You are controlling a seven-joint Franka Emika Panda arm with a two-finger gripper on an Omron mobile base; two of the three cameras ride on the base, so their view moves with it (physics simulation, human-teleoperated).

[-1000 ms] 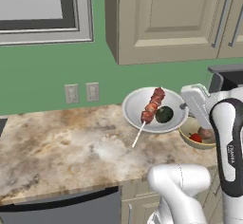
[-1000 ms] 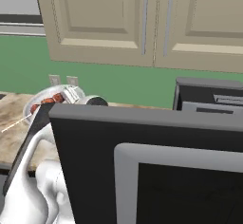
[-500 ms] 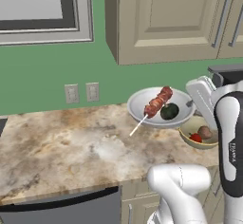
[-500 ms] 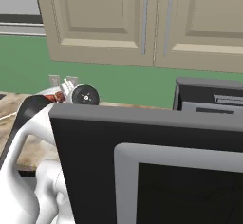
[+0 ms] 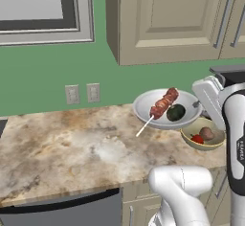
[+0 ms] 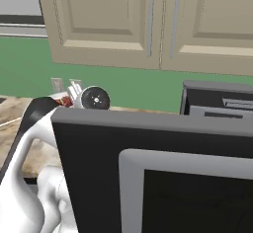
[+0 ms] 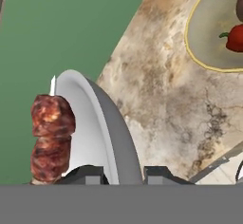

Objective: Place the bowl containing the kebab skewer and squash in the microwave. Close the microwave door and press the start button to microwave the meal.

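Arm raised at the right of the left base view, claw (image 7: 122,174) clamped on the rim of the bowl (image 5: 158,109) at its 3 o'clock edge, one fingertip (image 7: 85,173) either side. Bowl held above the bench (image 5: 72,148), carrying the kebab skewer (image 5: 161,105) and squash (image 5: 175,112). Right base view: microwave door (image 6: 163,173) blocks most of the arm; bowl hard to make out.

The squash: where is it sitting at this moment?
In the left base view, the squash lies inside the bowl, just right of the kebab skewer, up and left of the smaller yellowish bowl on the counter.
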